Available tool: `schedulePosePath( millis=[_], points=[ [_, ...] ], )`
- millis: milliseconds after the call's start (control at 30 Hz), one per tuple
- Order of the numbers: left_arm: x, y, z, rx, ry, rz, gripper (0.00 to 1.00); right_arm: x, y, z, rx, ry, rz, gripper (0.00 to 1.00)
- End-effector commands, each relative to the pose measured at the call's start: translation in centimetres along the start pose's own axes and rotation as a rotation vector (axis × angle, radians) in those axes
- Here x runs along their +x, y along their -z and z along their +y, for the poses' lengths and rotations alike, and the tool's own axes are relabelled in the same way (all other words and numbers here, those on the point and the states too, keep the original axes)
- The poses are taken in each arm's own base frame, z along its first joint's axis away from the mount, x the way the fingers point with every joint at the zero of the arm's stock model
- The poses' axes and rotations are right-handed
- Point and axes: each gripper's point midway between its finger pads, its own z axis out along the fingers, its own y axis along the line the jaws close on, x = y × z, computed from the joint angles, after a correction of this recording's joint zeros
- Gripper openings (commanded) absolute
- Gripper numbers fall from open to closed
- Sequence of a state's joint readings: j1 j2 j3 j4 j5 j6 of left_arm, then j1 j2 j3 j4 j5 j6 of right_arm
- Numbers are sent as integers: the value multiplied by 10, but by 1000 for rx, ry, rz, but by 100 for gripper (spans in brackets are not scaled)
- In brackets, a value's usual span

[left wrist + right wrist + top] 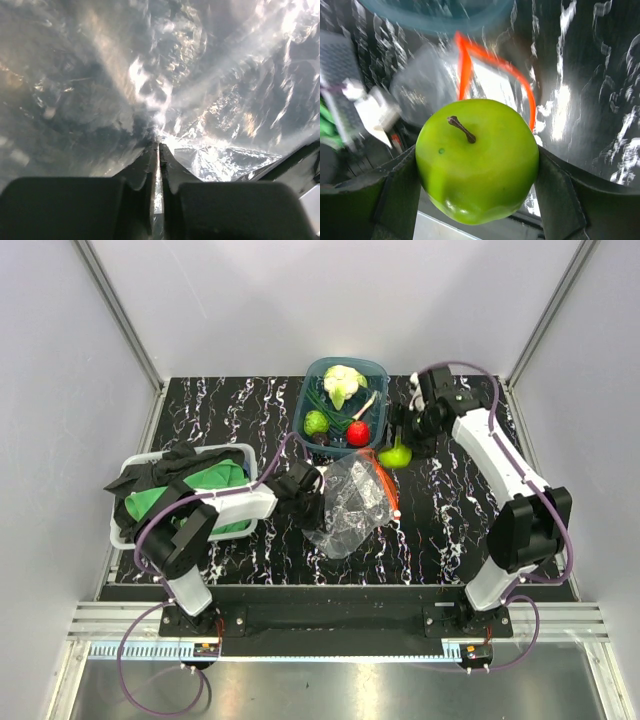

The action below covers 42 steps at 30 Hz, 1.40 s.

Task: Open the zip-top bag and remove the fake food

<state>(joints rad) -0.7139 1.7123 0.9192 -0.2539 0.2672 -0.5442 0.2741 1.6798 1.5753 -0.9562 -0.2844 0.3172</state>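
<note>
**Clerk:** Where is the apple (477,160)?

**Inspector:** Between the right jaws, which press on both its flanks. It is gripped and appears clear of the surface (450,510). It hangs just off the near right corner of the tub (304,400).

**Clerk:** And the bag (348,502)?

**Inspector:** It lies mid-surface, nearer than the tub and to the left of the apple. The zip strip (388,483) runs along its right edge, roughly near to far, and is parted into a loop facing the right arm. From above, no piece shows inside it.

**Clerk:** The left jaws?

**Inspector:** Clenched on a fold of film at the bag's left edge, opposite the strip.

**Clerk:** What is in the tub?

**Inspector:** A cauliflower (343,383), a ridged green piece (316,422) and a red piece (358,432).

**Clerk:** What does the next move turn on?

**Inspector:** In my judgement, on the tub lying beyond and to the left of the apple. The apple is outside the wall, not over the opening. The right arm is the nearer one and carries the load. It would need to go far-left over the rim before letting go. Released short of that, the apple would likely roll on the surface.
</note>
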Motion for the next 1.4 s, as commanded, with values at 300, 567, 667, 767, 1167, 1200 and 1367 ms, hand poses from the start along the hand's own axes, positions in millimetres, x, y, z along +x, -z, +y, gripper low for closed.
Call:
schedulePosePath(
  millis=[300, 567, 667, 767, 1167, 1200, 1367],
  points=[
    [-42, 135, -69, 162, -234, -214, 50, -163, -43, 40, -43, 5, -255, 33],
    [-40, 209, -97, 272, -318, -381, 75, -210, -91, 35, -28, 3, -335, 99],
    [-39, 230, -95, 268, -312, -459, 84, -206, -93, 29, -4, -4, -328, 100],
    [-40, 246, -90, 251, -279, -537, 91, -198, -84, 29, 12, 11, -314, 100],
    [-47, 297, -76, 375, -26, -939, 99, -39, 26, 61, -73, 3, -211, 100],
    [-47, 315, -79, 438, 19, -1009, 99, -26, 68, 71, -144, -31, -294, 100],
    [-32, 335, -73, 605, 122, -1140, 99, 70, 101, 58, -325, -104, -340, 100]
  ],
)
